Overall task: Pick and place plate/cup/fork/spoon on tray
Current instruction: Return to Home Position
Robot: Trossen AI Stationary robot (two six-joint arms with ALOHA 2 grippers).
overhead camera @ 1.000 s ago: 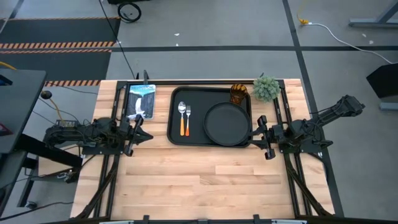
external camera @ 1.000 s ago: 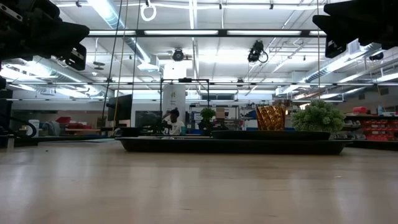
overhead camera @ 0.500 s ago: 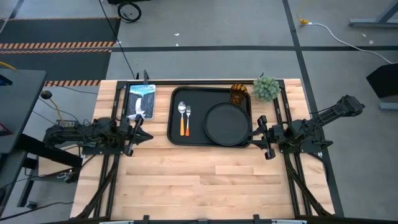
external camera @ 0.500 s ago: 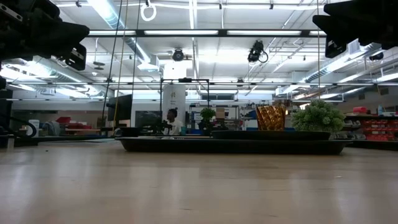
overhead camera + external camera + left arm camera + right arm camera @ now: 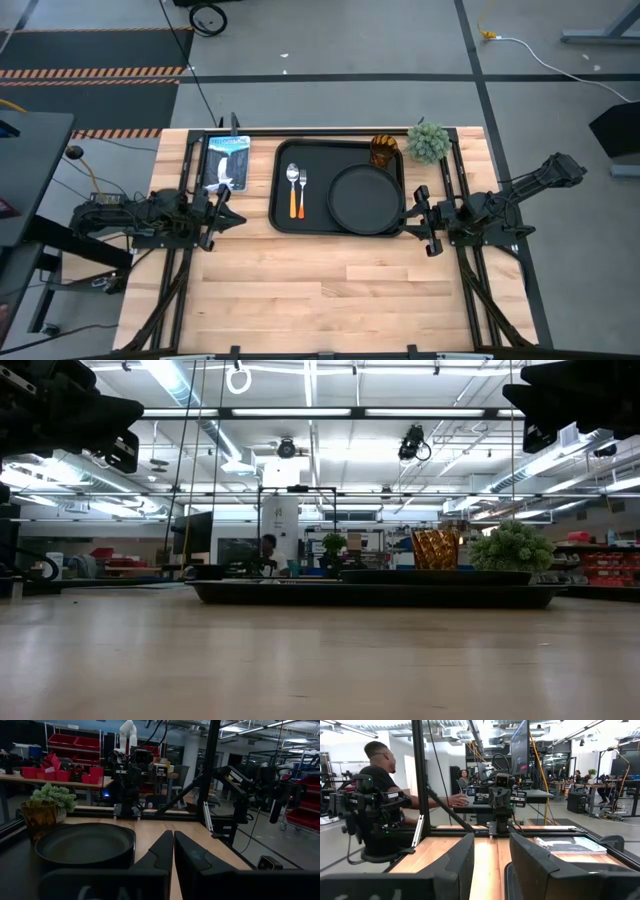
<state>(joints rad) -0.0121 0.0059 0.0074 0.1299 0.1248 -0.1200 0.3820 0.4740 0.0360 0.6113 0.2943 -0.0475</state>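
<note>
Left gripper (image 5: 232, 217) rests closed and empty left of the tray (image 5: 283, 222); right gripper (image 5: 418, 217) waits slightly parted and empty at its right edge. Plate (image 5: 364, 197), cup (image 5: 384, 150), fork (image 5: 302, 192) and spoon (image 5: 293, 190) all lie on the tray, cutlery handles pointing near.

We note a black tray (image 5: 340, 223) and black plate (image 5: 364, 198), an amber cup (image 5: 384, 150), orange-handled silver fork (image 5: 302, 192) and spoon (image 5: 293, 190), a green plant (image 5: 428, 142), and a pale wood-grain bench (image 5: 330, 290).
</note>
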